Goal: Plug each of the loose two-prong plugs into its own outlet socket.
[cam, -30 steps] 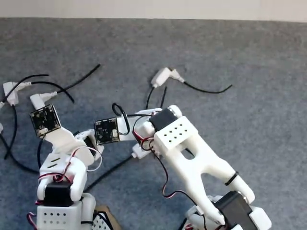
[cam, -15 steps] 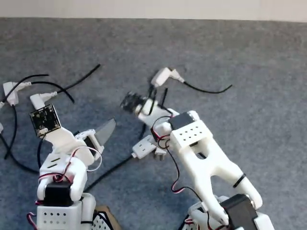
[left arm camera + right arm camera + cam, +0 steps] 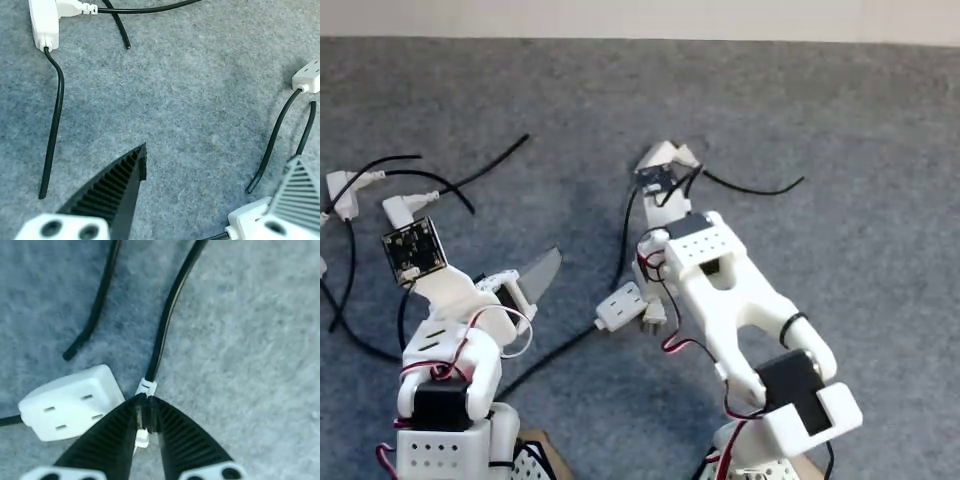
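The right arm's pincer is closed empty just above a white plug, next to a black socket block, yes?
No: the socket block is white. The right gripper is closed empty just above the white plug next to it, as the right wrist view shows.

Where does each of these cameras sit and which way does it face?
High view: fixed above, looking down on the table; left arm and right arm show.
Left wrist view: on the left wrist, facing the table past the open left hand.
Right wrist view: on the right wrist, facing down the right hand, shut empty over a plug beside an outlet.
Shared: high view shows that outlet too.
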Controlling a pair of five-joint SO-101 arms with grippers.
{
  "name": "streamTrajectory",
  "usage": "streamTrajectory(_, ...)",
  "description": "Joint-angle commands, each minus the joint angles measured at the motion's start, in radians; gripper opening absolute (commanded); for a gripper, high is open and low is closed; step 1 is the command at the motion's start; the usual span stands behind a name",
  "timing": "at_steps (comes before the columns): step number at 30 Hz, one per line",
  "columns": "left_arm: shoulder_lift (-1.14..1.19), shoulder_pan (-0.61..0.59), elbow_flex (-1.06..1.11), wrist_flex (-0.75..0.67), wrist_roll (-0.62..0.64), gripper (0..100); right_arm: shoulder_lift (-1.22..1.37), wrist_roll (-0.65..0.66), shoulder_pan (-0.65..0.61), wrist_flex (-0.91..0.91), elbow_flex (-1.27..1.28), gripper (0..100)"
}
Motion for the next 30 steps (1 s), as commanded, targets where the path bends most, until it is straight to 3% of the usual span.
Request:
streamTrajectory(1, -0.005, 0.015, -0.007, -0.012, -0.003, 40, -0.008, -0.026, -0.022, 0.025, -0.051, 1.4)
streamTrajectory(5, -0.005, 0.015, -0.007, -0.012, -0.003, 40, -0.01, -0.118, -0.038, 0.025, -0.056, 14.1)
streamTrajectory(9, -0.005, 0.015, -0.007, -0.012, -0.003, 40, -0.002, -0.1, -0.053, 0.024, -0.048, 25.2)
streamTrajectory(17, -0.005, 0.015, -0.007, -0.012, -0.003, 40, 0.001, -0.129, -0.053, -0.056, -0.022, 25.1)
streamTrajectory(25, -0.005, 0.015, -0.007, -0.011, -0.003, 40, -0.001, -0.138, -0.054, -0.128, 0.059, 14.1)
streamTrajectory(30, -0.005, 0.015, -0.007, -0.011, -0.003, 40, -0.001, -0.138, -0.054, -0.13, 0.084, 13.7)
